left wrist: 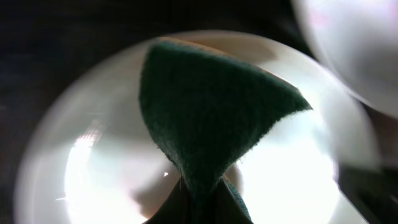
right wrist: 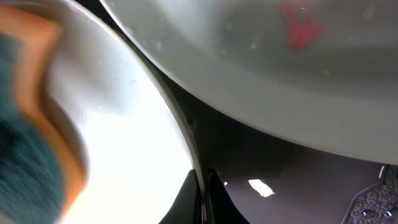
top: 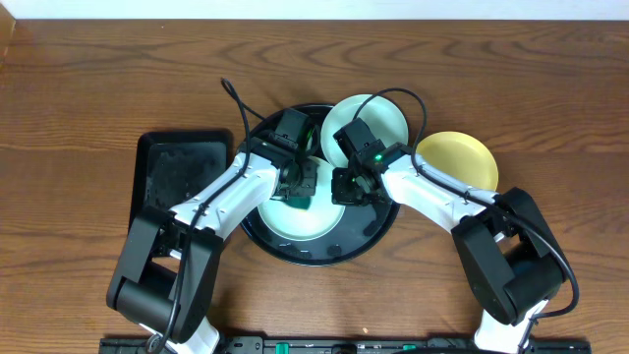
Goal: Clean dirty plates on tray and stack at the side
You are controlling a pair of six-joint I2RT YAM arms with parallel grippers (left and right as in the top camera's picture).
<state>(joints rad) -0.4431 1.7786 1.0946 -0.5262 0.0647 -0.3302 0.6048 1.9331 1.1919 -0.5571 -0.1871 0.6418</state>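
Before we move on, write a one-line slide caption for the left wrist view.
Green sponge, clamped in the left jaws, pressed to a pale plate; a second plate shows its rim top right.

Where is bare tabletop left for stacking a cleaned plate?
Bare tabletop lies right of the yellow plate and along the far edge behind the round tray. Left of the rectangular tray too. Crowded: over the round tray, left gripper, right gripper, two mint plates.
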